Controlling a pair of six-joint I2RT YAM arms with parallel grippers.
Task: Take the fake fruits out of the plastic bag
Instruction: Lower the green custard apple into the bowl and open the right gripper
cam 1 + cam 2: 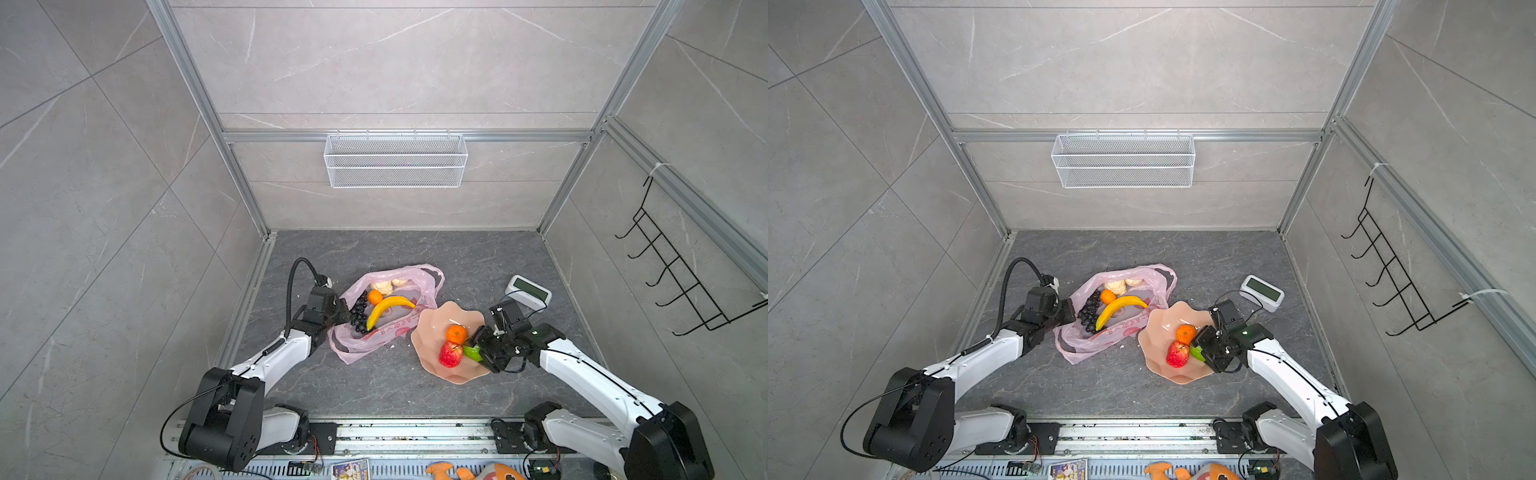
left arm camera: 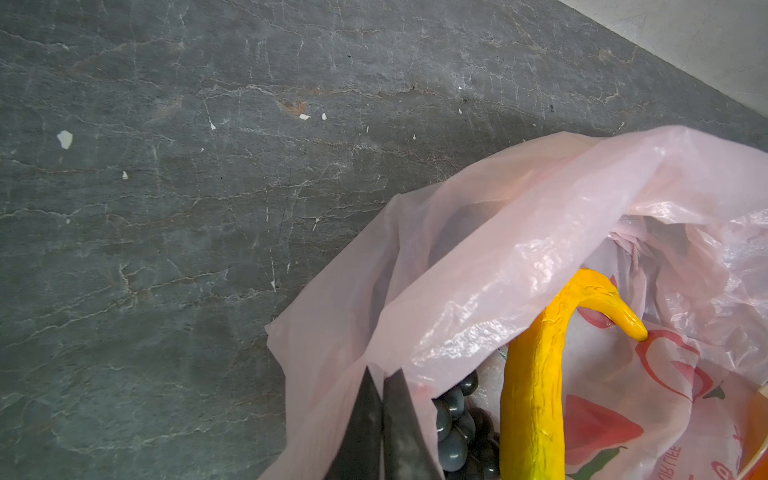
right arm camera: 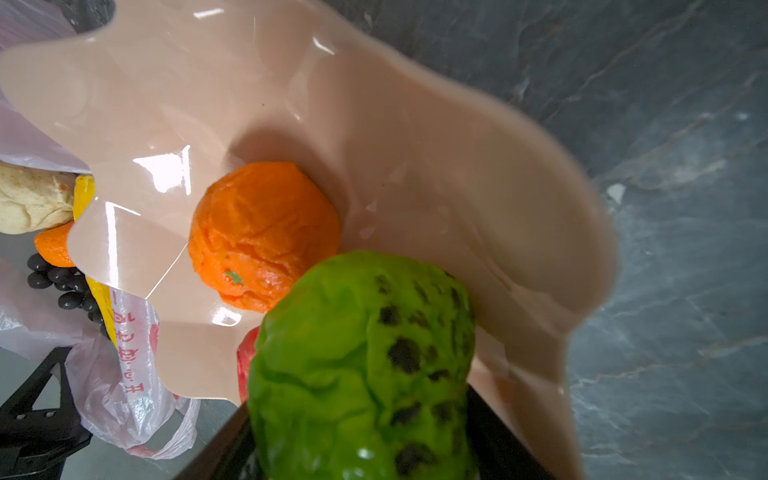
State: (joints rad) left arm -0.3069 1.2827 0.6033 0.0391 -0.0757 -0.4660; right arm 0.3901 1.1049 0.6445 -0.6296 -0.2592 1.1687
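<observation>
Rim of the plastic bag (image 2: 519, 257) is clenched in your left gripper (image 2: 382, 374), apparently to hold the mouth open around the banana (image 1: 388, 309) and grapes (image 1: 359, 313) inside. Your right gripper (image 3: 359, 415) grasps the green piece (image 3: 353, 332) over the dish (image 1: 432, 328), beside the apple (image 1: 451, 354) and tangerine (image 1: 456, 333), likely for setting down.

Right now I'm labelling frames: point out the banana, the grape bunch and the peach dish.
banana (image 1: 386, 308): in a top view, middle of its yellow curve.
grape bunch (image 1: 358, 315): in a top view, dark berries at its centre.
peach dish (image 1: 435, 327): in a top view, bare inner wall beside the fruit.
</observation>
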